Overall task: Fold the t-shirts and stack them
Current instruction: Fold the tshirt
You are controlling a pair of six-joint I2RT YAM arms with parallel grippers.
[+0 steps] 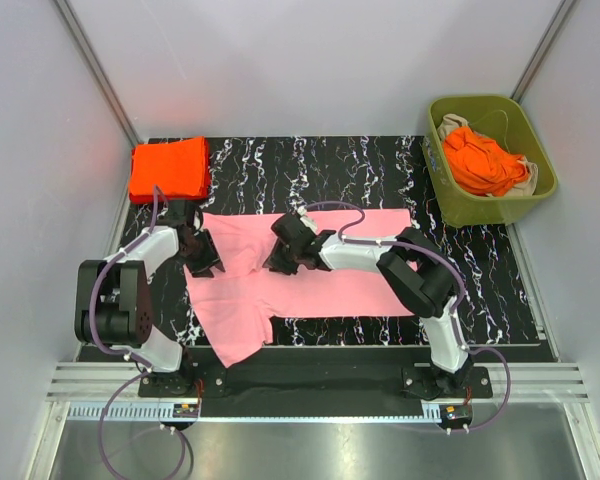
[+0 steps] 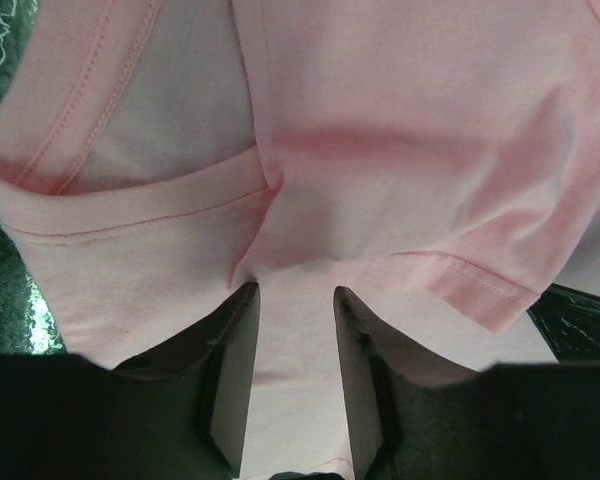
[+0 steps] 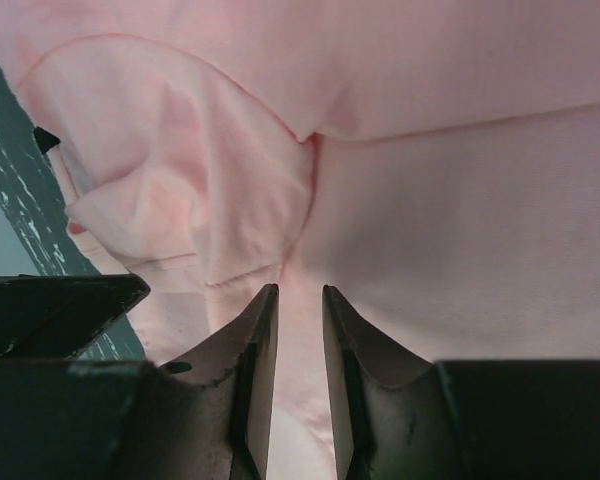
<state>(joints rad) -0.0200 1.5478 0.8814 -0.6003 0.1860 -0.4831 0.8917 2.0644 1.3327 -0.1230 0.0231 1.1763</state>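
A light pink t-shirt point(image 1: 330, 270) lies spread on the black marbled mat, one sleeve hanging toward the near edge. My left gripper point(image 1: 204, 254) presses down on its left part. In the left wrist view the gripper point(image 2: 295, 290) stands open, with flat pink cloth point(image 2: 380, 120) filling the gap beside a sleeve hem. My right gripper point(image 1: 284, 254) is down on the shirt's middle. Its jaws point(image 3: 300, 288) are narrowly open over a raised ridge of pink cloth point(image 3: 460, 200). A folded orange-red t-shirt point(image 1: 168, 168) rests at the mat's far left corner.
An olive-green bin point(image 1: 542, 186) stands at the far right, holding crumpled orange-red shirts point(image 1: 485, 160) and some pale cloth. Grey walls close in the left, back and right. The arm bases sit on the rail at the near edge.
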